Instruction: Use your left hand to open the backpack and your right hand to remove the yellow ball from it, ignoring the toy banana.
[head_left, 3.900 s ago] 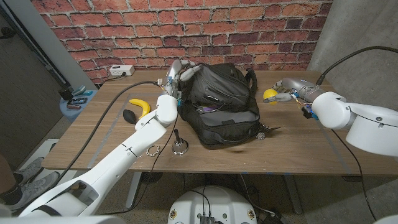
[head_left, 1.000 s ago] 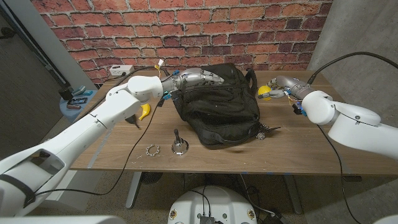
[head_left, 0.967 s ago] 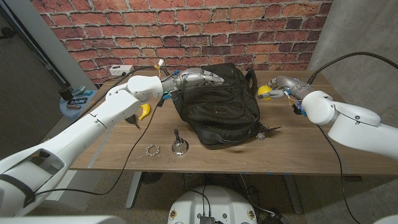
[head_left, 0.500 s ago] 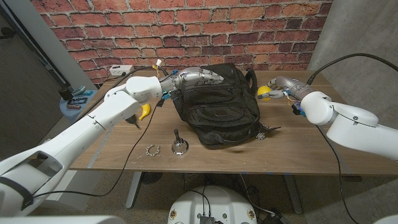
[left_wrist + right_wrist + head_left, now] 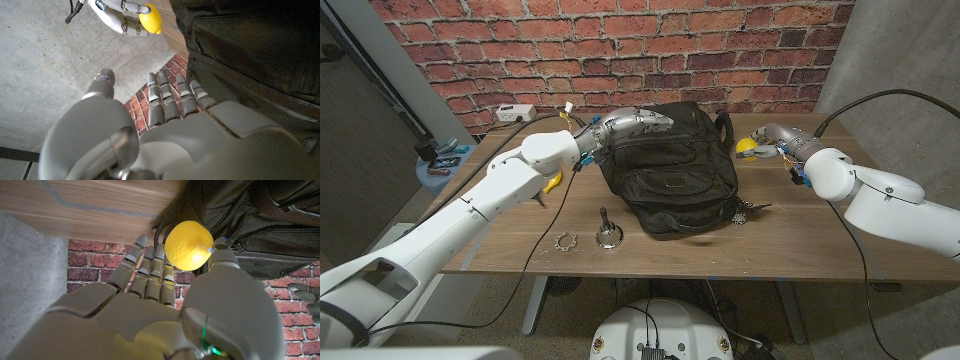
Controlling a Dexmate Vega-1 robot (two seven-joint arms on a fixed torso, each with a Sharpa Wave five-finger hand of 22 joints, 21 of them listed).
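Observation:
The black backpack (image 5: 675,168) lies in the middle of the wooden table (image 5: 800,245), its flap down. My left hand (image 5: 638,122) reaches over its top left corner with fingers stretched out, holding nothing; the left wrist view shows those straight fingers (image 5: 170,97) beside the backpack (image 5: 260,45). My right hand (image 5: 772,139) hovers to the right of the bag and holds the yellow ball (image 5: 747,147). In the right wrist view the ball (image 5: 189,245) sits between thumb and fingers. The toy banana (image 5: 553,181) lies on the table, partly behind my left arm.
A small metal hand bell and a toothed metal ring (image 5: 566,241) lie in front of the bag. A keychain (image 5: 750,210) trails from the bag's right side. A white power strip (image 5: 515,113) sits at the back left.
The backpack's flap, held up 3.9 s ago, is now down. My left arm has swung so the hand reaches across the bag's top. The right hand keeps the ball, slightly farther back.

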